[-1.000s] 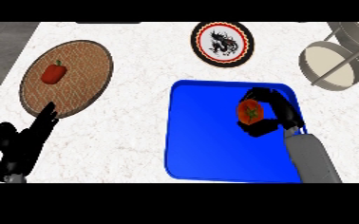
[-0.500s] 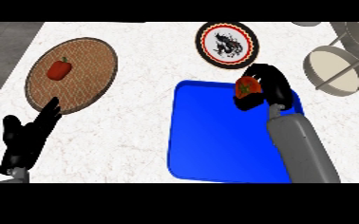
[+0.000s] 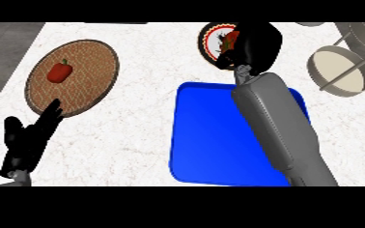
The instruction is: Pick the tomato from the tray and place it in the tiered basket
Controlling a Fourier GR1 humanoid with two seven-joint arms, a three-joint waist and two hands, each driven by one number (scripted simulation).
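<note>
Right hand: my fingers curling round tomato, hiding most of it. Only red sliver with green top peeking out at hand's left side. Tomato showing over decorated red-rimmed plate, beyond far edge of blue tray, well left of tiered basket. My grey forearm lying across tray's right half. Left hand resting at near left, fingers straight and relaxed, tips just beside near edge of woven round mat carrying red pepper.

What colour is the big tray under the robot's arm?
The tray is bright blue, seen best in the head view.
</note>
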